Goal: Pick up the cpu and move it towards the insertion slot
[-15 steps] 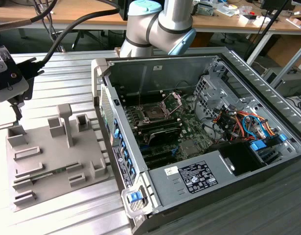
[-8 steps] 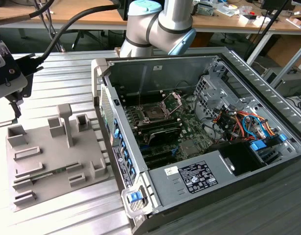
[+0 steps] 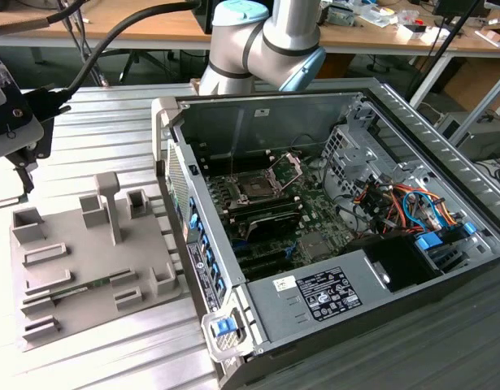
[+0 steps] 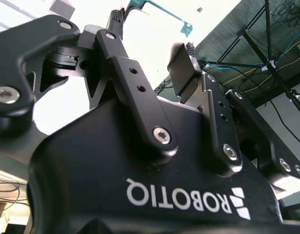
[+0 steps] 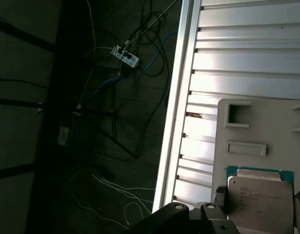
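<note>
The open computer case takes up the exterior view's right, with the grey tray just beside it. The gripper hangs over the tray corner farthest from the case, well apart from the insertion slot on the motherboard. Its fingers pinch the cpu by two opposite edges. The pick-up looks to be in hand. The carry, I judge, calls for clearing the case wall while keeping the cpu level.
</note>
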Action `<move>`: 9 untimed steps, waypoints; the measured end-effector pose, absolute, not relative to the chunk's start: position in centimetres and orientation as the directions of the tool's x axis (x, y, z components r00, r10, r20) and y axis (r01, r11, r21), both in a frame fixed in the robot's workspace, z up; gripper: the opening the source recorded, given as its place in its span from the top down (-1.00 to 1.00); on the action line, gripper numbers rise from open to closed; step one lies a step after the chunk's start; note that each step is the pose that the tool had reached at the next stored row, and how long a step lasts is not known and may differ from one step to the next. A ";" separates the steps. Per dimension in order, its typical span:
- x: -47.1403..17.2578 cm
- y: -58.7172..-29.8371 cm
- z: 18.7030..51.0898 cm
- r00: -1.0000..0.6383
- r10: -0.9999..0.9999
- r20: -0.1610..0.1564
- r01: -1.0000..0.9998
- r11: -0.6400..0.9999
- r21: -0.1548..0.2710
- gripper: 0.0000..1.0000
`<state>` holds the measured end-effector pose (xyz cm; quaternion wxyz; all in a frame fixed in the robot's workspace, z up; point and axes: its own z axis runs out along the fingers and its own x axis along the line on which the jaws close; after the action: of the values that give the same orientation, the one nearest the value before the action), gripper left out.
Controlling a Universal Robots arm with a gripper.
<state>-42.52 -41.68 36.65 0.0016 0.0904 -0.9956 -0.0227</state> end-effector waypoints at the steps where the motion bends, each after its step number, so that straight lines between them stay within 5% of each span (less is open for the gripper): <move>1: -42.5 -41.7 36.7 -0.984 -0.180 -0.001 -0.180 0.983 0.046 -0.09; 9: -42.5 -41.7 37.4 -0.984 -0.180 -0.001 -0.180 0.983 0.046 -0.09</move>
<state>-42.52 -41.68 37.41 0.0017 0.0904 -0.9956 -0.0227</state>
